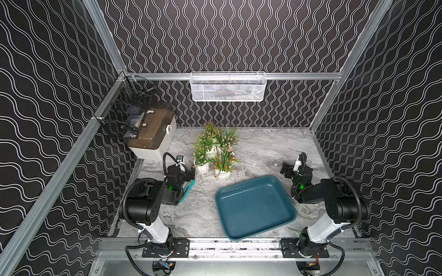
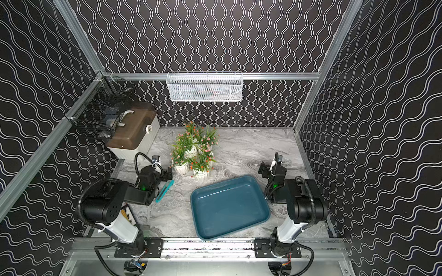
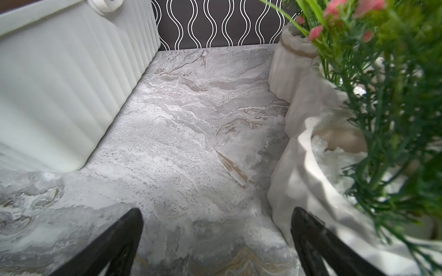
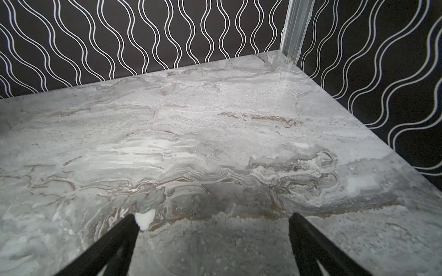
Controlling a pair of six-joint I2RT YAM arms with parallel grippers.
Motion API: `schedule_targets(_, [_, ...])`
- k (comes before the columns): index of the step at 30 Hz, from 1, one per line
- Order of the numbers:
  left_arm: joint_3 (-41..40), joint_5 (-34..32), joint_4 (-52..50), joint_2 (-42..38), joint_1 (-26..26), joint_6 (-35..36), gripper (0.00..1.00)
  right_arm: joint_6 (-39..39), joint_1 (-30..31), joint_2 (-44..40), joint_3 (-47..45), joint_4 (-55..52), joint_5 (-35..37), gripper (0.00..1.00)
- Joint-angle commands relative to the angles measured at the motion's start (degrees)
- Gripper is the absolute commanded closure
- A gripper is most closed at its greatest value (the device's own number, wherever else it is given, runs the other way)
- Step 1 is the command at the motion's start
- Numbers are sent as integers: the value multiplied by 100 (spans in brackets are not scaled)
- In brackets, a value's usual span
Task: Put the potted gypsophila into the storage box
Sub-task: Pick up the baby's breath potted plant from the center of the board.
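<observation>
Gaping empty, the left gripper [image 3: 215,213] is hovering just beside the clustered potted gypsophila [image 1: 216,153]; lifting one pot, tangled leaves may be toppling its neighbours. The storage box [image 1: 253,208] is lying empty nearby; the right gripper [image 4: 212,219] is gaping, holding nothing.

Black wavy-lined walls [image 1: 239,35], aluminium frame rails [image 1: 299,76], grey marbled tabletop [image 1: 263,148], white mesh basket [image 1: 228,87], contents indistinct

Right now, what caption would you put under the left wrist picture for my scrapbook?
Open left gripper above the marble table, between a white ribbed box and the potted gypsophila.
</observation>
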Motion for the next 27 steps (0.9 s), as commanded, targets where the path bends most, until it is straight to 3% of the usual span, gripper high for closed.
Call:
schedule_targets(1, [-5,19,171,-26,3,64,1,36,5,-10,2,-16,-122,0])
schedule_targets(12, [-5,18,171,-24,3,65,1,0,5,-46,-50,46,-207,0])
schedule_targets(16, [-5,19,164,-26,2,56,1,-297,5,-94,-583,936,-913,0])
schedule_targets(20, [4,16,151,-26,2,61,1,-359,5,0,-886,1656,-1115,0])
schedule_targets(27, [21,69,124,-34,9,49,1,-172,5,-61,-655,1259,-616,0])
